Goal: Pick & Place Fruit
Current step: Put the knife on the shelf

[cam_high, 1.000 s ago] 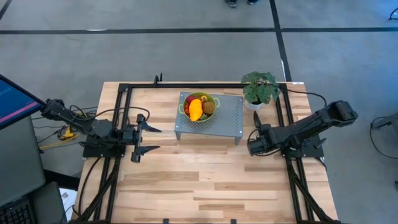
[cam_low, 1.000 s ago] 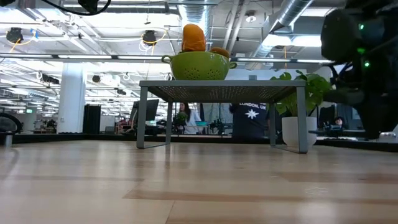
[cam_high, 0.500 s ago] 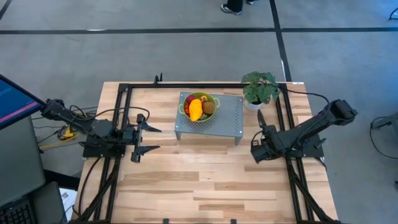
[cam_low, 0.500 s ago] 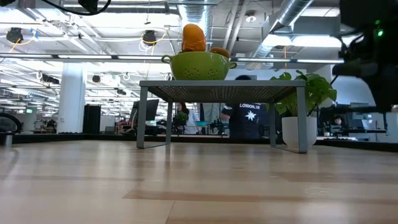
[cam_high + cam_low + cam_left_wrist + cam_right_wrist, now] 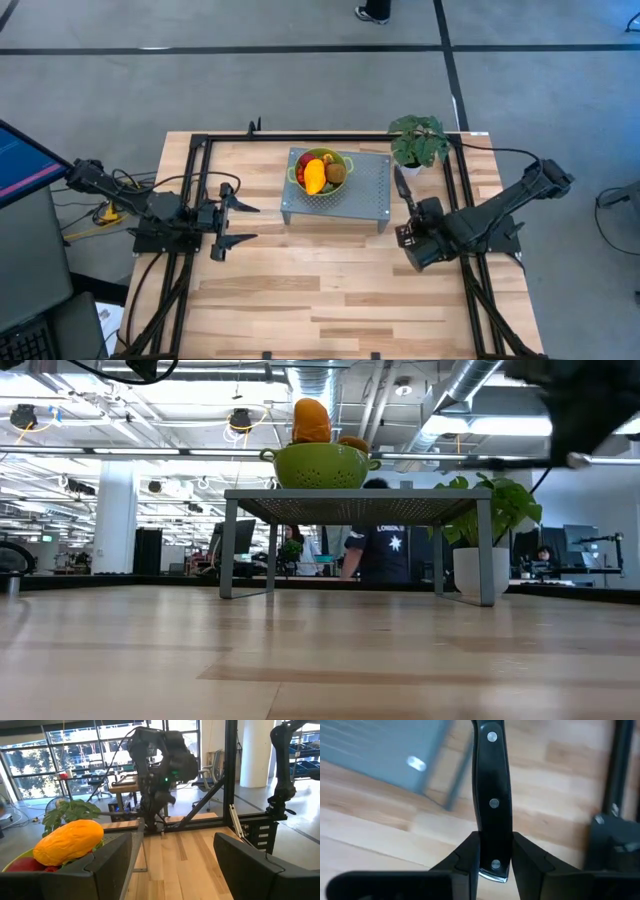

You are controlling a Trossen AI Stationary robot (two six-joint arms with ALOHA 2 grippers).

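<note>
A: What had changed nearest the camera?
B: The right gripper [image 5: 492, 855], clamped on the black-handled knife [image 5: 492, 795], had swung toward the grey stand [image 5: 365, 190].

A: And farther off?
B: The left gripper [image 5: 232, 221] stayed spread and empty. Only its wrist view showed the orange-yellow fruit [image 5: 67, 841] up close, in the green colander [image 5: 322, 172] on the stand.

- High view looks straight down on the whole desk [image 5: 330, 290].
- Low view looks level across it from the surface.
- Both share the green bowl [image 5: 343, 186] [image 5: 320, 465].
- Wrist views sit close.
</note>
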